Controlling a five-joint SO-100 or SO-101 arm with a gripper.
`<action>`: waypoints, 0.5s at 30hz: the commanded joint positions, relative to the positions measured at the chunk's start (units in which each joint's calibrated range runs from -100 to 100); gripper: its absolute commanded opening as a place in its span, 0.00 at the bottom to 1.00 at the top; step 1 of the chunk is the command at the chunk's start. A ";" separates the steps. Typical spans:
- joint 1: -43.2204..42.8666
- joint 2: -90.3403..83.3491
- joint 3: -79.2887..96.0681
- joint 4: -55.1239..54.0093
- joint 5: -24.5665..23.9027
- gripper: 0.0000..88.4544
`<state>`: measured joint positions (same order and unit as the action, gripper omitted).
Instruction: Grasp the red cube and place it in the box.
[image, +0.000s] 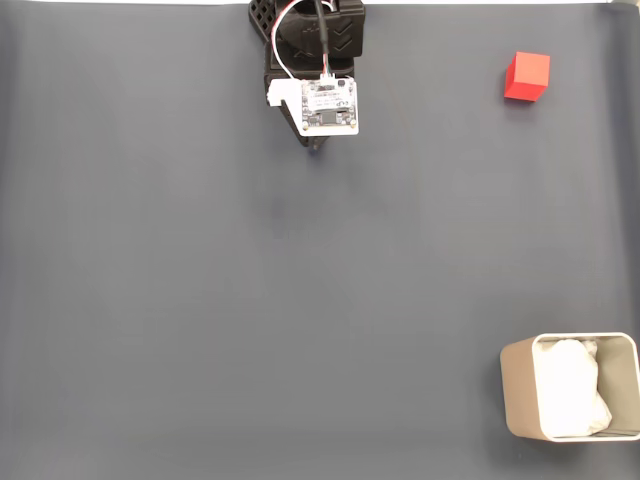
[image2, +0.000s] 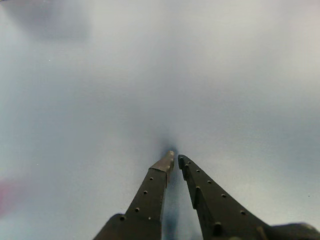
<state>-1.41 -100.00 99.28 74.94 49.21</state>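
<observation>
The red cube (image: 527, 77) rests on the grey mat at the upper right of the fixed view. Far from it, at the lower right corner, stands the beige box (image: 518, 392), its white lining crumpled inside. The arm sits at the top centre with its white camera board on top, and the gripper (image: 316, 148) pokes out just below it, well to the left of the cube. In the wrist view the two dark fingers (image2: 150, 192) meet at their tips, so the gripper (image2: 175, 157) is shut on nothing and close to the mat.
A plain grey mat (image: 250, 300) covers the whole table. A faint pink blur (image2: 6, 196) shows at the left edge of the wrist view. The box reaches the right edge of the fixed view.
</observation>
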 joint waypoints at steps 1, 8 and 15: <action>-0.44 0.09 0.54 0.96 0.39 0.00; 0.20 0.09 0.54 -5.27 0.63 0.00; 0.27 0.43 0.54 -17.89 0.44 0.00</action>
<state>-1.26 -99.48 99.28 62.53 49.35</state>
